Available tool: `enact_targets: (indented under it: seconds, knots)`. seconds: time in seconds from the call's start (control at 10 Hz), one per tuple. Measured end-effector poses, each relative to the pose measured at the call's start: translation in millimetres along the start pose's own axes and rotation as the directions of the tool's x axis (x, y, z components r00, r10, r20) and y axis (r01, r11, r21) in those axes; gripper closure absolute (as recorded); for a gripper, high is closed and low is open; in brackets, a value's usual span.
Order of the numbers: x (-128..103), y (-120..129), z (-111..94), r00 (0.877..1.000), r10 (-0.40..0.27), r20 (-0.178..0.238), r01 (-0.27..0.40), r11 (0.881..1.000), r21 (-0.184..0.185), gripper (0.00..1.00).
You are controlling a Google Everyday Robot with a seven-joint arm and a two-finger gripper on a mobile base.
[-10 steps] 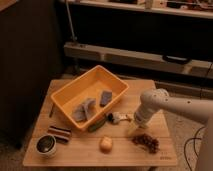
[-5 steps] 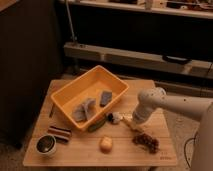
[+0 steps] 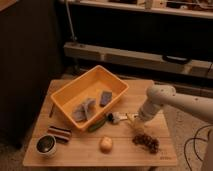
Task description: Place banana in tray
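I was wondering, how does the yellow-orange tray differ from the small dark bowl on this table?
The tray is large, rectangular and yellow-orange; the bowl is small, round and dark. The tray sits mid-table, at an angle; the bowl stands near the front left corner as the camera sees it. Both rest open-topped on the wooden table. The gripper, shut, is down at the banana, right of the tray.

Jaws closed on banana (image 3: 131, 118), low over table (image 3: 165, 150), right of yellow tray (image 3: 76, 84)

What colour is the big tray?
The tray is yellow-orange in the camera view; the gripper is beside it, at the banana.
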Motion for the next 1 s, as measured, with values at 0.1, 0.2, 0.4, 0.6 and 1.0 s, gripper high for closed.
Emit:
enact_targets:
  seconds: [0.1, 0.2, 0.4, 0.6, 1.0]
  knots:
    - [2.2, -3.0, -20.6, 0.999, 0.033, 0.019, -0.033, 0.999, -0.010, 1.00]
    - [6.1, -8.6, -54.2, 0.995, 0.082, 0.048, -0.081, 0.996, -0.023, 1.00]
    - [3.8, -14.3, -102.1, 0.986, 0.137, 0.095, -0.133, 0.990, -0.050, 1.00]
    - [-19.3, -15.7, -156.5, 0.973, 0.167, 0.161, -0.154, 0.984, -0.093, 1.00]
    - [-97.7, 19.6, -190.5, 0.959, 0.133, 0.250, -0.093, 0.982, -0.164, 1.00]
